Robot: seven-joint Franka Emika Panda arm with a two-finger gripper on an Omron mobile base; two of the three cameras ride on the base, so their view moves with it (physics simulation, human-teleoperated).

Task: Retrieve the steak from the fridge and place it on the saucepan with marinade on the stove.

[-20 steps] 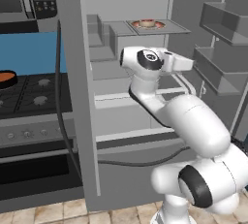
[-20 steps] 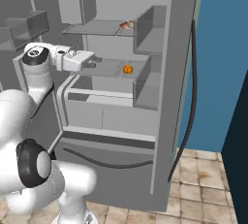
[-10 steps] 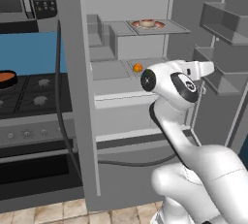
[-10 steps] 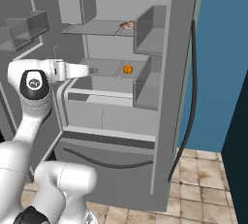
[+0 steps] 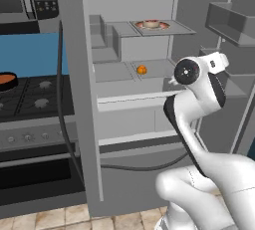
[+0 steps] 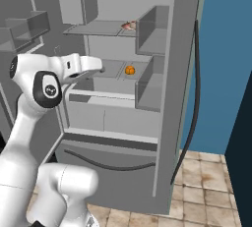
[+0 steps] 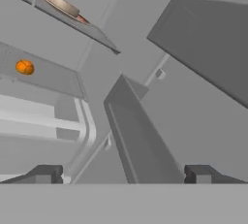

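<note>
While the fridge [image 5: 149, 99] stands open, the steak [image 5: 151, 24] lies on its upper shelf, a small orange ball [image 5: 142, 69] on the shelf below. Pincer [image 7: 123, 172] is spread wide, holding nothing, aimed at grey door bins [image 7: 140, 140] beside the shelves. Far left, the saucepan [image 5: 6, 81] with marinade [image 5: 5, 78] sits on the stove [image 5: 35, 99].

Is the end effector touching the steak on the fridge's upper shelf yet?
Apart. In the hand view the end effector stands open and empty, with the steak far off on the upper shelf and the lower shelf between them.
</note>
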